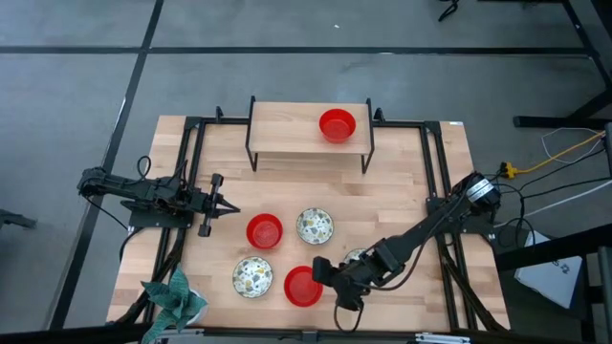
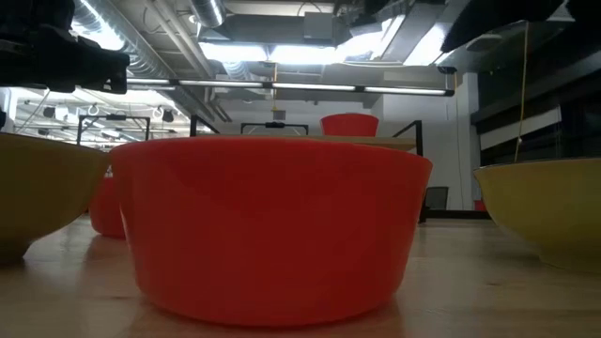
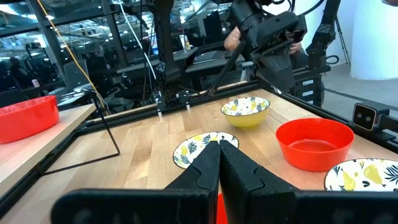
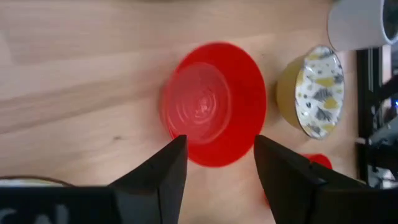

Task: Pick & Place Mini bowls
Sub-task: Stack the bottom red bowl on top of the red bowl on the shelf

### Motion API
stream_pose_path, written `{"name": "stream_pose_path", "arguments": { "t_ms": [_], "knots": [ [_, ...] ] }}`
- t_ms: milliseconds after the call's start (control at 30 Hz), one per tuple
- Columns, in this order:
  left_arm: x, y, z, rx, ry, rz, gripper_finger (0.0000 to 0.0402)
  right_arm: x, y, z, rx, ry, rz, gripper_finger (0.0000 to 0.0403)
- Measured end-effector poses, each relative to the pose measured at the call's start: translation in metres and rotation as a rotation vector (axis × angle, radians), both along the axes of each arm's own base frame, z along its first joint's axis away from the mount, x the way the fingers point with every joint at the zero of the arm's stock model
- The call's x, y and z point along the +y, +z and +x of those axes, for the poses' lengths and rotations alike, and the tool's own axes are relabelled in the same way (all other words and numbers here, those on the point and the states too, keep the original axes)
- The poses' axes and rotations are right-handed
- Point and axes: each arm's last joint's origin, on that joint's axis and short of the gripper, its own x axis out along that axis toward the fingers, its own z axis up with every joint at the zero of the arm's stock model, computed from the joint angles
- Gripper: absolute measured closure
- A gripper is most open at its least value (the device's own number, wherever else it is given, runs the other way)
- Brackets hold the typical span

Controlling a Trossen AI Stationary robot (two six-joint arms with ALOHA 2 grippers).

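Right gripper (image 1: 319,270) hangs over the red bowl (image 1: 302,286) by the table's (image 1: 402,172) front edge, fingers spread astride its rim, apparently lined up to grab. Left gripper (image 1: 228,204) waits pinched shut near the left edge. Another red bowl (image 1: 337,125) occupies the rear shelf (image 1: 287,134), likely the drop-off.

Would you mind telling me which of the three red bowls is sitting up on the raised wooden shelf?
The red bowl on the shelf, at the table's far edge. The other two red bowls rest on the tabletop: one near the middle, one under the open right gripper.
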Motion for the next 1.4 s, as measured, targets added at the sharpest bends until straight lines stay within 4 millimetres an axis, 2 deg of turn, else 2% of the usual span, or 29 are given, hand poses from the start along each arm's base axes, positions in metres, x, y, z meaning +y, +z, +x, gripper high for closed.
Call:
{"name": "stream_pose_path", "arguments": {
  "t_ms": [200,433,633,1000,1400],
  "knots": [
    [0.000,0.000,0.000,0.001,0.000,0.000,0.0398,-0.001,0.001,0.001,0.007,0.004,0.009,0.0218],
    [0.000,0.000,0.000,0.000,0.000,0.000,0.0398,-0.009,0.013,0.009,0.023,0.004,0.045,0.0218],
    [0.000,0.000,0.000,0.000,0.000,0.000,0.0398,-0.011,0.014,0.023,0.083,0.008,0.074,0.0218],
    [0.000,0.000,0.000,0.001,-0.002,0.001,0.0398,-0.011,-0.014,0.040,0.245,0.049,0.090,0.0218],
    [0.000,0.000,0.000,0.000,-0.002,0.000,0.0398,-0.012,-0.039,0.050,0.283,0.103,0.041,0.0218]
  ]
}}
